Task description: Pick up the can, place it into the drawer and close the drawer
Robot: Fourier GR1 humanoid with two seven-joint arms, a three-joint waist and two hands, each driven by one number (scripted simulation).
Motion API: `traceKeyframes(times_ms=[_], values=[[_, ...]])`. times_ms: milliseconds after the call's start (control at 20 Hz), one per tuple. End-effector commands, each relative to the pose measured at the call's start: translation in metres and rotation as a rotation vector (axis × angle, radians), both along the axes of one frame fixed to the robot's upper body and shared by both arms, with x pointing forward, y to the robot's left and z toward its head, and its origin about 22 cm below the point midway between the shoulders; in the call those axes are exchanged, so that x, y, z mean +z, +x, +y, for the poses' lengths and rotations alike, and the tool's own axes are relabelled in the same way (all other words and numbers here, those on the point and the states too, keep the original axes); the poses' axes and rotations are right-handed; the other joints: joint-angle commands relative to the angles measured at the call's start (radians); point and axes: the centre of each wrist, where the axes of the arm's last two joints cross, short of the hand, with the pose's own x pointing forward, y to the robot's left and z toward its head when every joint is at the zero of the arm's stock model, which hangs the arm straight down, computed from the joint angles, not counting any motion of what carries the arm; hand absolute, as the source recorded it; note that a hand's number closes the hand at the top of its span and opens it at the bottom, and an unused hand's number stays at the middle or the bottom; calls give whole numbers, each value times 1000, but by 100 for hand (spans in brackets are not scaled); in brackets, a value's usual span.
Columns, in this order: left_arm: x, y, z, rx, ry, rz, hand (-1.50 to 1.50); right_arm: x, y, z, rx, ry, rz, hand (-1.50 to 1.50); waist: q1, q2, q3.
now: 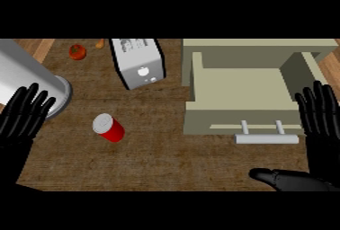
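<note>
A red can [109, 128] with a pale lid stands on the brown counter, left of centre. The beige drawer [239, 121] is pulled open at the right, its hollow bare, with a pale bar handle [267, 139] at its front. My left hand [23, 119] is at the left edge, fingers straight and pointing up, well apart from the can. My right hand [322, 121] is at the right edge beside the drawer's front corner, fingers straight, thumb [275, 176] stretched out low toward the left. Neither hand holds anything.
A tall grey cylinder [33, 78] stands at the upper left, just above my left hand. A silver toaster [139, 63] sits at the top centre. A small red fruit [78, 51] lies at the far left top. Bare counter lies between the can and the drawer.
</note>
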Motion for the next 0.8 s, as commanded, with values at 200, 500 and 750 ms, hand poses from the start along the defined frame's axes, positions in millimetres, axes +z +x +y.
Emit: traceKeyframes(times_ms=[200,500,750], values=[[18,8,48,21,-13,150,-150,3,8,-15,-82,20,115,-150,0,-2,0],[15,28,43,7,-32,157,-150,19,-5,-10,-79,45,97,-150,-4,-2,0],[-20,6,20,-5,-7,198,-150,-3,-12,-34,-76,-5,90,-150,-2,-2,0]])
